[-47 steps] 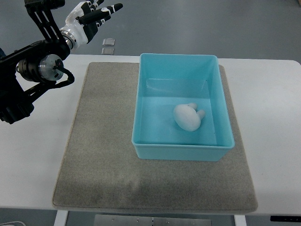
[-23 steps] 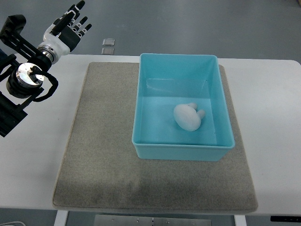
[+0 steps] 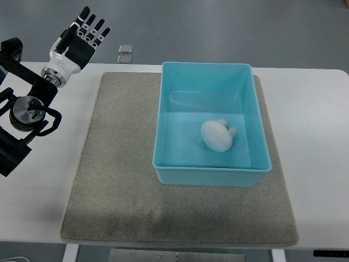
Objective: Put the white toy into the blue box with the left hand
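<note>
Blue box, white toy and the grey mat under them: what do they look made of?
Blue box: likely hard plastic; smooth, thin walls, with a faint sheen on the floor. White toy: smooth and rounded with soft shading, maybe rubber or plastic; hard to tell. Grey mat: seems felt or low-pile fabric; matte, speckled texture, no shine.

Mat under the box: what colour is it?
Grey-beige, plain; the mat shows clearly in the top view.
</note>
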Robot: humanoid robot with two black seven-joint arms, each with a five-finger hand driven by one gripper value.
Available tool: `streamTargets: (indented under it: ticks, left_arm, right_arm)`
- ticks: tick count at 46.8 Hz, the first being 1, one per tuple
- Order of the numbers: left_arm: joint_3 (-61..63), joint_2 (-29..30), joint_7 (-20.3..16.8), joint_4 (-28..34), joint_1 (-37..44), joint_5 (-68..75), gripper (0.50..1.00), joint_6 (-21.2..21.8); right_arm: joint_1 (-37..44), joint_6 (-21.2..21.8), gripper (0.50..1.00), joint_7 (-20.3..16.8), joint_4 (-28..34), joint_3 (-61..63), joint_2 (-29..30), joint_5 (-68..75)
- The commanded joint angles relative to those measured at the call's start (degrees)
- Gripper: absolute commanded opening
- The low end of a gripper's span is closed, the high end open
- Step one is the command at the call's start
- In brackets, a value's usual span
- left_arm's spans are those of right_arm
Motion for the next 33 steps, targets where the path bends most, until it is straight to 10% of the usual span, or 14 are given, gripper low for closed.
streamTargets:
  ticks: [1,33]
  left_arm:
    - [0.1,-0.1,0.0,0.8,0.1,0.1,0.996,-0.3]
    - [4.2,-0.1,0.0,5.1,0.0,1.4,0.996,2.6]
  right_arm:
    - [0.0,0.0,0.936,0.0,0.0,0.0,0.0,0.0]
    - [0.0,0.3,0.936,0.0,0.4,-0.3,0.0,-0.6]
